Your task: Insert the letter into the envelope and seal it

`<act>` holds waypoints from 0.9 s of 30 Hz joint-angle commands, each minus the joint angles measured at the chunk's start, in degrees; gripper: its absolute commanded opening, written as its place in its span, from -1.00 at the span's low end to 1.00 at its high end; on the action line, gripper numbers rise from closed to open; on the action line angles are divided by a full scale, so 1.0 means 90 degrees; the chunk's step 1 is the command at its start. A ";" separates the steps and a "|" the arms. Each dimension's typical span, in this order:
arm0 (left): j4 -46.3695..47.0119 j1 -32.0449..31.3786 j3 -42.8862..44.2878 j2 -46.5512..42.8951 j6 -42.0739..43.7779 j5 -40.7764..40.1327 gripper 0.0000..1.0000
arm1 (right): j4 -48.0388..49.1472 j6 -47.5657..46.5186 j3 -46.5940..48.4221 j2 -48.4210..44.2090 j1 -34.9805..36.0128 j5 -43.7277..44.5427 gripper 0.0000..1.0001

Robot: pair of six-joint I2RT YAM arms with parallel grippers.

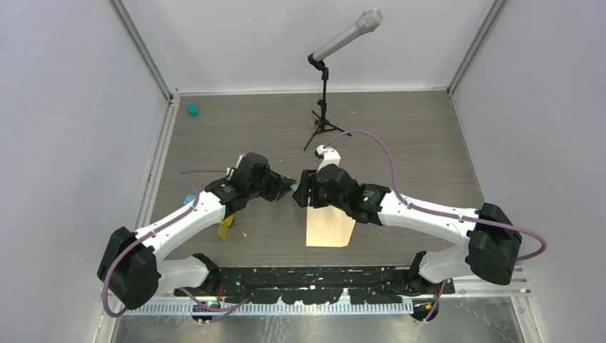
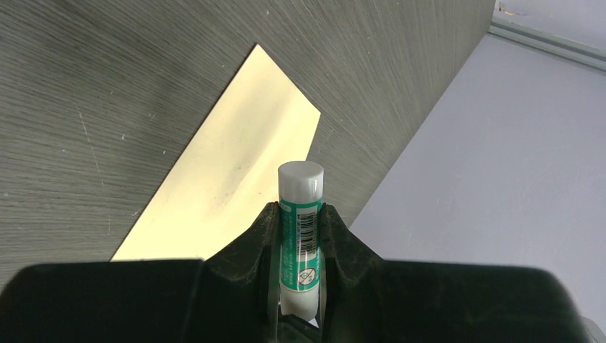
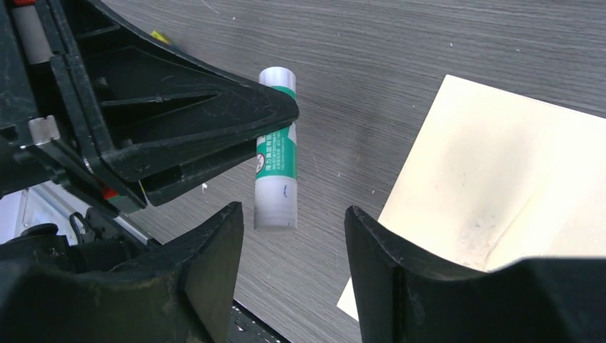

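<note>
My left gripper (image 2: 300, 214) is shut on a green-and-white glue stick (image 2: 300, 182) and holds it above the table. In the right wrist view the glue stick (image 3: 275, 171) hangs from the left gripper's fingers (image 3: 214, 136), its white end just ahead of my right gripper (image 3: 293, 214), which is open and empty. In the top view the two grippers, left (image 1: 288, 187) and right (image 1: 304, 194), face each other closely. The tan envelope (image 1: 329, 229) lies flat on the table below the right wrist; it also shows in the wrist views (image 2: 221, 164) (image 3: 472, 186). The letter is not separately visible.
A microphone on a small tripod (image 1: 325, 107) stands at the back centre. A small teal object (image 1: 192, 109) lies at the back left. A yellow item (image 1: 225, 229) and a blue scrap (image 1: 189, 200) lie by the left arm. Walls enclose three sides.
</note>
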 commanded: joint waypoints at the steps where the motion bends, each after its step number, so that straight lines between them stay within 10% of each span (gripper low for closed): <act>1: 0.0370 -0.0070 0.0062 -0.0002 -0.0115 0.0059 -1.00 | 0.0329 -0.0027 0.0271 0.0128 0.0039 0.0216 0.14; 16: 0.0453 -0.0202 -0.0001 -0.0051 -0.0080 0.0059 -1.00 | 0.0561 0.0022 0.0271 0.0325 0.0044 0.0341 -0.08; 25: 0.0387 -0.0253 0.0038 -0.0090 0.0019 0.0238 -1.00 | 0.0509 0.0025 0.0290 0.0352 0.0035 0.0442 -0.60; 27: 0.0436 -0.0257 0.0037 -0.0094 0.0128 0.0306 -0.73 | 0.0463 0.0008 0.0272 0.0318 0.0036 0.0462 -0.75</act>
